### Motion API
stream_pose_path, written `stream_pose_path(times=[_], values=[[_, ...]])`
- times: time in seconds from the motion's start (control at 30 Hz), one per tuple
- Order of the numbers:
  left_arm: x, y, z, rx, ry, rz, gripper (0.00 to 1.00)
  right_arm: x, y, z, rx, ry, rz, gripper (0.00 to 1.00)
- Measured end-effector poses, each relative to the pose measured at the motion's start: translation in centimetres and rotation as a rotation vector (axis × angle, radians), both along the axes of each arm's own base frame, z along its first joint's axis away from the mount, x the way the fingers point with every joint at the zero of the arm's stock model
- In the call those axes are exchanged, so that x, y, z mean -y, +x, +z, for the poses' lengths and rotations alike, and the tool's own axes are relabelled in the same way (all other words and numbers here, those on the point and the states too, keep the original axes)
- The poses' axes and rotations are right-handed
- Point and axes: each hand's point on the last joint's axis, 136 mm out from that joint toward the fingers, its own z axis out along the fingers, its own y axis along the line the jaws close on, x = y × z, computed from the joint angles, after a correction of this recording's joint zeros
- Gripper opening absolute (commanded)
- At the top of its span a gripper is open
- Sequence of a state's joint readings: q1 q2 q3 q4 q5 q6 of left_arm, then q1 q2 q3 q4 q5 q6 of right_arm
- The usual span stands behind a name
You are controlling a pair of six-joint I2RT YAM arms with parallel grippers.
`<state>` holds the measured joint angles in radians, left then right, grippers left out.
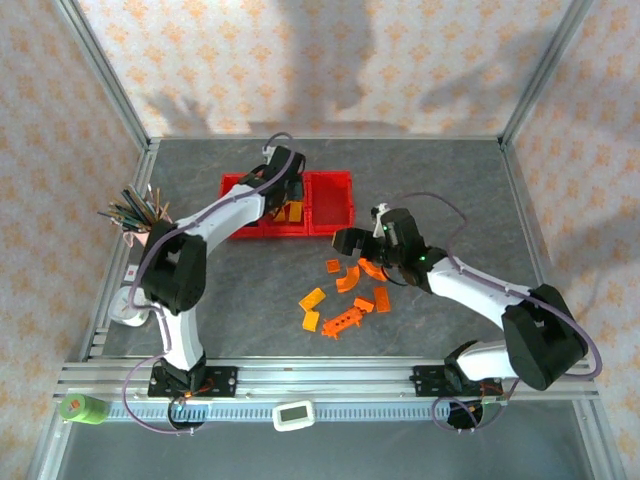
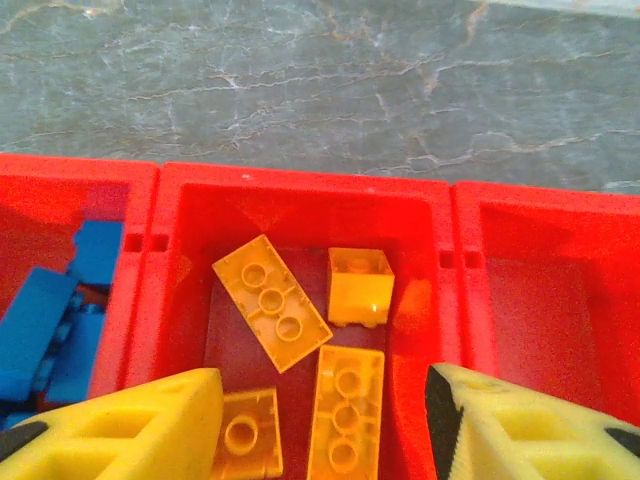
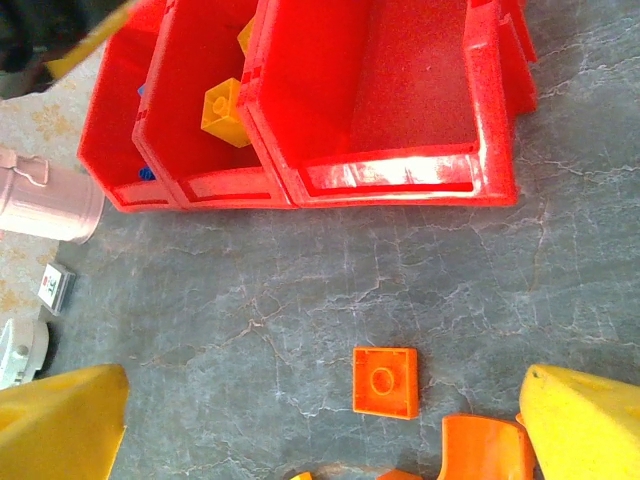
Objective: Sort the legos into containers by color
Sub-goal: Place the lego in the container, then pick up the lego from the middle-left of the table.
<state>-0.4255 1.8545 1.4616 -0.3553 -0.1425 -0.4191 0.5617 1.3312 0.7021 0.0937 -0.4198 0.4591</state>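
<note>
**Orange legos out on the table; both pincers spread**

The containers (image 1: 332,200) stand at the far middle of the table (image 1: 450,180), three red bins joined in a row. In the overhead view the left gripper (image 1: 287,190) is over the middle bin, and its arm hides most of that bin and the left one.

In the left wrist view the left gripper (image 2: 322,400) has its yellow fingers (image 2: 130,430) spread wide with nothing pinched. Four yellow legos (image 2: 272,302) lie flat on the middle bin's floor below. The nearest two are cut off by the lower edge, one partly behind a finger. Blue legos (image 2: 55,320) lie piled in the left bin, cropped, so their number cannot be made out.

The right gripper (image 1: 348,241) is over the table between the tray and the orange legos (image 1: 350,295), which are scattered in front of it. Among them is a long toothed piece (image 1: 343,322).

In the right wrist view the right gripper (image 3: 325,400) is wide apart, with only the tips of its fingers (image 3: 585,425) in frame. A square orange brick (image 3: 385,382) lies flat between them, touching neither. A curved orange piece (image 3: 483,450) lies just beside one finger, cropped; whether they touch cannot be told. A blue sliver at the left bin's near wall is probably a lego.

A pink cup (image 3: 45,200) stands near the tray's left end.
</note>
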Motion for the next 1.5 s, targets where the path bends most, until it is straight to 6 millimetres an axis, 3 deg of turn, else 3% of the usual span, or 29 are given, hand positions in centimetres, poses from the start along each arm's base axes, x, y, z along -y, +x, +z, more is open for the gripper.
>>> stream_pose_path(times=[0.1,0.23,0.33,0.5,0.77,0.97,1.2,1.5], values=[[-0.2,-2.4,2.1,0.028,-0.046,-0.029,0.6,0.1,-0.2,0.1,0.003,-0.011,0.008,1.0],[0.4,-6.4,2.8,0.029,-0.079,-0.089,0.62,0.3,-0.6,0.5,0.008,-0.017,0.017,1.0],[1.8,-9.6,1.5,-0.006,-0.09,-0.152,0.64,0.6,-1.2,0.5,0.01,-0.017,0.028,1.0],[4.6,-14.8,-2.0,-0.1,-0.099,-0.268,0.66,1.3,-2.4,-1.2,-0.035,-0.048,0.032,1.0],[7.6,-20.9,-6.0,-0.216,-0.102,-0.401,0.71,2.9,-5.1,-3.7,-0.101,-0.072,0.026,1.0],[9.1,-22.7,-7.4,-0.261,-0.092,-0.46,0.75,3.9,-6.6,-5.0,-0.139,-0.079,0.013,1.0],[10.1,-24.1,-10.3,-0.333,-0.023,-0.508,0.77,4.0,-6.9,-4.6,-0.137,-0.06,0.001,1.0],[10.5,-23.3,-12.0,-0.371,0.064,-0.525,0.77,4.1,-7.0,-3.6,-0.118,-0.039,-0.006,1.0]])
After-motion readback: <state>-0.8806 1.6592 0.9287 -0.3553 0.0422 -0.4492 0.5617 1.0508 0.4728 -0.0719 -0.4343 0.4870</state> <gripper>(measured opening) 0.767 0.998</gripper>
